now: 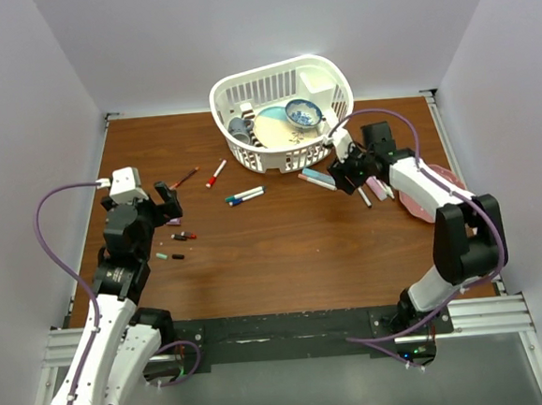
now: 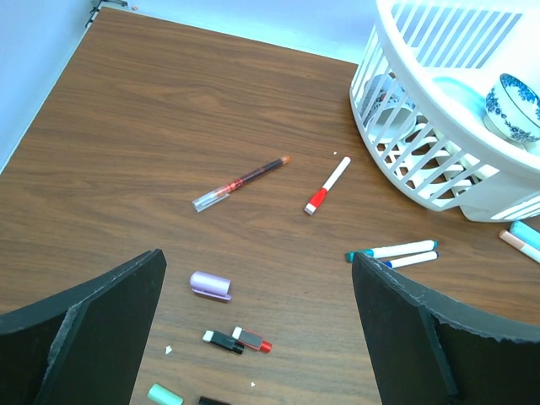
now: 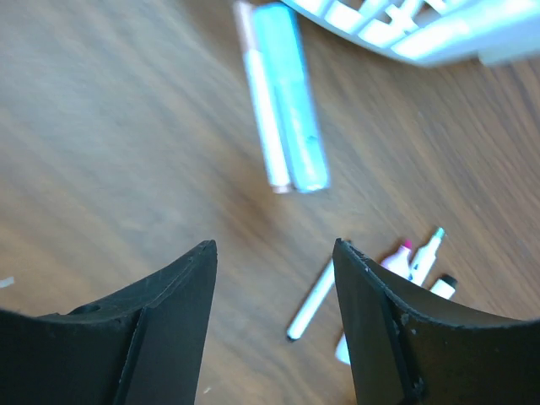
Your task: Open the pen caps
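Caps partly off, both grippers empty.
Loose pen caps [image 2: 251, 340] in red, black, lilac and teal lie at the table's 9 o'clock under the left gripper [image 2: 257, 257], its jaws spread wide around nothing. The red-capped marker [image 2: 326, 186] and the teal and blue markers [image 2: 392, 251] nearer the middle look capped. The right gripper [image 3: 274, 245], at 2 o'clock by the white basket [image 2: 422, 160], hovers with jaws parted and bare over more markers. I'd judge about half remains.

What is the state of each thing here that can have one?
left end effector, open, empty
right end effector, open, empty
red marker, cap on, lying flat
teal marker, cap on
blue marker, cap on
lilac cap, off, lying loose
red cap, off, beside black cap
basket, upright, bowl inside
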### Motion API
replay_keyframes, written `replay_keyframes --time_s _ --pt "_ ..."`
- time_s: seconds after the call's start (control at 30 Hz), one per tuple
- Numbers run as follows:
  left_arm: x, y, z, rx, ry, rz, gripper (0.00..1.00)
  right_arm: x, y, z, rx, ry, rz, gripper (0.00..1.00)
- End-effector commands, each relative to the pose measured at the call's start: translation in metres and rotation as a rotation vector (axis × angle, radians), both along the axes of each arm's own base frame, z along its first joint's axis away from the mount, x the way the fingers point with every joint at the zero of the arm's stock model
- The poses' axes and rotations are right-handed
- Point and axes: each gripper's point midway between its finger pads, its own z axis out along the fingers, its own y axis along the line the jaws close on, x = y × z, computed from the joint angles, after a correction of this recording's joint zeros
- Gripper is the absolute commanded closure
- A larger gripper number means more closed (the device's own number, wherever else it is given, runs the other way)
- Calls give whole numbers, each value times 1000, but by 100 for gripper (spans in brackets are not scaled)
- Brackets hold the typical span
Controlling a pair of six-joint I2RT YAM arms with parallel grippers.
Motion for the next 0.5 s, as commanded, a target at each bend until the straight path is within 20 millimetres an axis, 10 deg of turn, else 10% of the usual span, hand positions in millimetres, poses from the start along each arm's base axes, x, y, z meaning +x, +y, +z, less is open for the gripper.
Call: replay_keyframes --time_s 0.0,0.47 --pt "6 0 12 8 -43 -5 2 34 12 -2 1 -178 57 38" --pt "9 0 4 14 -13 -7 2 67 13 -24 -86 -237 170 51"
